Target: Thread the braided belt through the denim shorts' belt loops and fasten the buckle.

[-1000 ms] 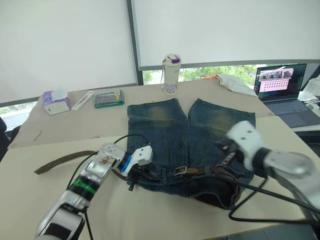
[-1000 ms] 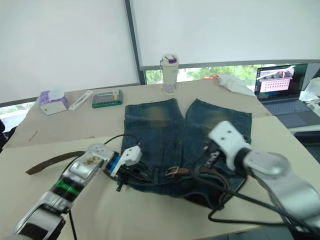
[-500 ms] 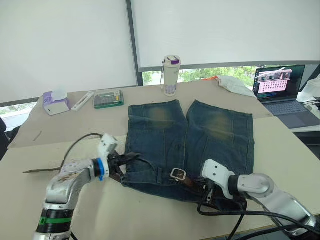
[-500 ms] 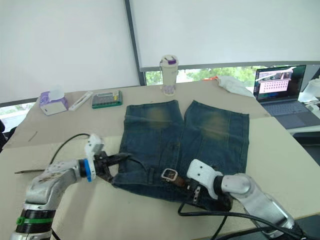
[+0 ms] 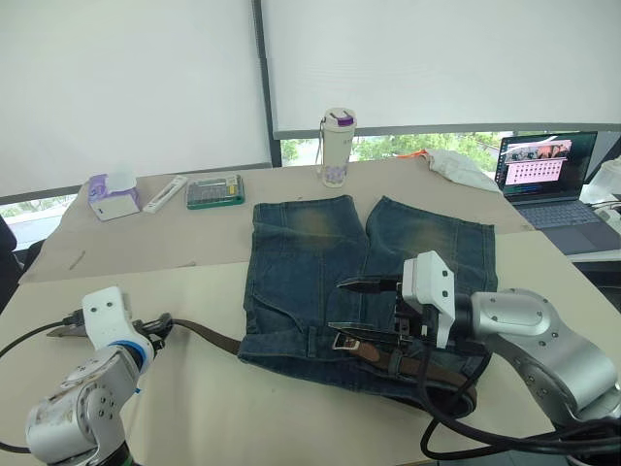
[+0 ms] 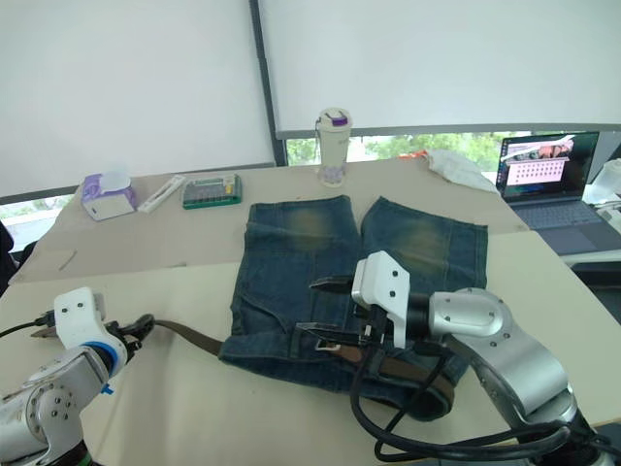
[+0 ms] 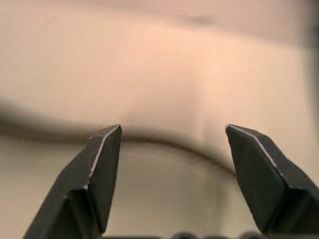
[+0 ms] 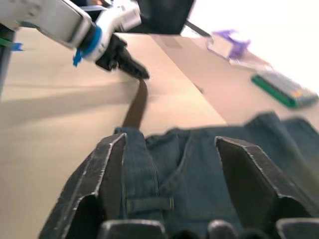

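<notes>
Mid-threading, our right gripper (image 5: 361,305) hovers released over the dark blue denim shorts (image 5: 369,262); our left gripper (image 7: 169,137), also released, must regrasp the dark-brown braided belt (image 5: 209,336) beside them.

Place: I work in what looks like an office or lab room.
Furniture: beige tables (image 5: 291,427) pushed together.
Windows: white roller blinds (image 5: 126,87) drawn low.
Desk items: open laptop (image 5: 549,180), tissue box (image 5: 112,194), tumbler (image 5: 336,146).
</notes>
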You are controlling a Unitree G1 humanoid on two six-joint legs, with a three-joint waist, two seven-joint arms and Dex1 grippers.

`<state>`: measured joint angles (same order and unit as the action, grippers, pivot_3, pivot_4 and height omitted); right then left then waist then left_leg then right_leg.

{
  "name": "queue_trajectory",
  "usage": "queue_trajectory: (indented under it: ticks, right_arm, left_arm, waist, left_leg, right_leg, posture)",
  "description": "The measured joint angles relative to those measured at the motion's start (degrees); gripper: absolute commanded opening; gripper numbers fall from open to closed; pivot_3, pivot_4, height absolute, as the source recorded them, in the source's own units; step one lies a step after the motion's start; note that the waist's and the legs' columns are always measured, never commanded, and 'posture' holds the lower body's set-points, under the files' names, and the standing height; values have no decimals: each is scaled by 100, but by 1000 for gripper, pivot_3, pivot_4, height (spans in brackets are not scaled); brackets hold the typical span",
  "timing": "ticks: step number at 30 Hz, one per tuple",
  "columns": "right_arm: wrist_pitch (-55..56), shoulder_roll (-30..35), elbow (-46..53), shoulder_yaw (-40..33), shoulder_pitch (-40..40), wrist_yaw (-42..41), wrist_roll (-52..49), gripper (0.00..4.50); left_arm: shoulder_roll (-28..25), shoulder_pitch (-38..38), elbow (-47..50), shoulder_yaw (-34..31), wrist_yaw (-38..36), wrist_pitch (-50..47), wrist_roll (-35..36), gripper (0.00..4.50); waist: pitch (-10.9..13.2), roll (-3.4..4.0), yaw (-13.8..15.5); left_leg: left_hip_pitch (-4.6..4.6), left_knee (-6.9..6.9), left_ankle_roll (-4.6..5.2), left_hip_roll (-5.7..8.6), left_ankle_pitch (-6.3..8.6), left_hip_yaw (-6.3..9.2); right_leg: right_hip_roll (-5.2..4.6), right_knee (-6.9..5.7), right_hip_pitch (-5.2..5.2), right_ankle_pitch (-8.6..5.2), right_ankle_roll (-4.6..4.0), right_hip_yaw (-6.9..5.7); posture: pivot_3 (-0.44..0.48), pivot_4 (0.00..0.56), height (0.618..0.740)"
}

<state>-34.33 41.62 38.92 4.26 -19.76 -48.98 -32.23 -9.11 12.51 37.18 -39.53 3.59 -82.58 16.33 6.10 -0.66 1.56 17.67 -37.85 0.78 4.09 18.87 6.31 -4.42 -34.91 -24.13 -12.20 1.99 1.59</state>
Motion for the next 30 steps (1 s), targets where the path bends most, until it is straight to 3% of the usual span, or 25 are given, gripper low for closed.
queue_trajectory:
  ticks: [3, 7, 12, 18, 22, 28, 30]
  right_arm:
    - [1, 5, -80, 71, -41, -86, 17, 3219]
    - [1, 59, -182, 111, -69, -105, 89, 3219]
    - [1, 86, -175, 111, -69, -76, 169, 3219]
    - [0, 74, 5, 154, -45, 60, 194, 3219]
    - [-23, 80, 100, 180, 74, 168, 265, 3268]
    - [-131, 80, 212, 180, 201, 322, 274, 3268]
    - [-205, 80, 266, 177, 257, 430, 289, 3268]
  left_arm:
    - [343, 576, 252, -547, 304, -463, -291, 3489]
    - [534, 1374, -140, -1330, 549, -834, -729, 3489]
    - [331, 1424, -753, -1459, 676, -742, -1067, 3489]
    - [12, 1843, -2364, -1536, 741, 440, -1160, 3489]
    - [-286, 1940, -3492, -1484, 814, 1560, -1135, 2340]
    - [-403, 2048, -4169, -1640, 1150, 2374, -919, 262]
    - [-512, 1857, -4288, -1218, 1015, 2757, -934, 46]
  waist:
    - [-2, -6, 6]
    - [-2, -7, -3]
    - [-1, -9, -19]
    - [-1, -9, 55]
    - [-6, 0, 58]
    - [-16, 16, 77]
    - [-17, 17, 66]
  left_leg:
    - [-1, 0, -2, 1, 0, -2]
    - [-1, 2, -11, -1, -1, -1]
    - [-2, 4, -15, -1, 1, 2]
    - [-3, 3, -18, 1, 0, 5]
    - [-5, 5, -25, -2, -3, 5]
    - [-6, 5, -26, -2, -3, 9]
    - [-6, 5, -26, -2, -3, 8]
  right_leg:
    - [-2, 1, 1, 0, 0, 0]
    - [2, -1, -4, 1, -2, -1]
    - [1, -1, -7, 1, -2, 0]
    - [-2, 0, -5, 1, -2, -5]
    - [-3, -4, -9, 1, -3, -3]
    - [-5, -8, -7, 1, -2, -3]
    - [-4, -8, -9, 1, -2, -1]
  posture:
    - [0, 150, 740]
    - [0, 150, 740]
    - [0, 150, 740]
    - [0, 150, 740]
    - [0, 150, 740]
    - [0, 150, 740]
    - [0, 150, 740]
